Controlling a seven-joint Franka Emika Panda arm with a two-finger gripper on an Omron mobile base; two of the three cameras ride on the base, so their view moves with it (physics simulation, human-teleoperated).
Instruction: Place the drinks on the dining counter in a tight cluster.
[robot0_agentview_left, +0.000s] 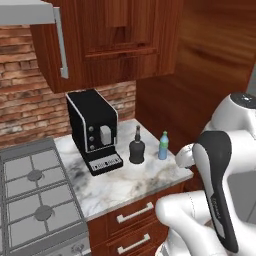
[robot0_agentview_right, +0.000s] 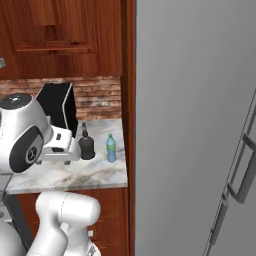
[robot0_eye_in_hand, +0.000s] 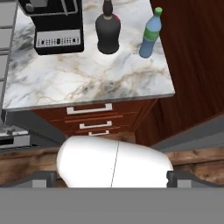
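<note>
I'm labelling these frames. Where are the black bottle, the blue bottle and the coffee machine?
black bottle (robot0_agentview_left: 137, 151): left base view, its body.
blue bottle (robot0_agentview_left: 163, 148): left base view, its body.
coffee machine (robot0_agentview_left: 89, 120): left base view, its front.

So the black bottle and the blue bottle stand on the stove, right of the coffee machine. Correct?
Not quite. The black bottle and blue bottle stand on the marble worktop, not the stove; they are right of the coffee machine, as the left base view shows.

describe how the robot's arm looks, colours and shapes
The arm has glossy white, rounded shells with dark grey to black joint sections. One link carries a long black panel edged in white. A round grey cap tops a joint. The gripper's finger tips are small and dark.
</note>
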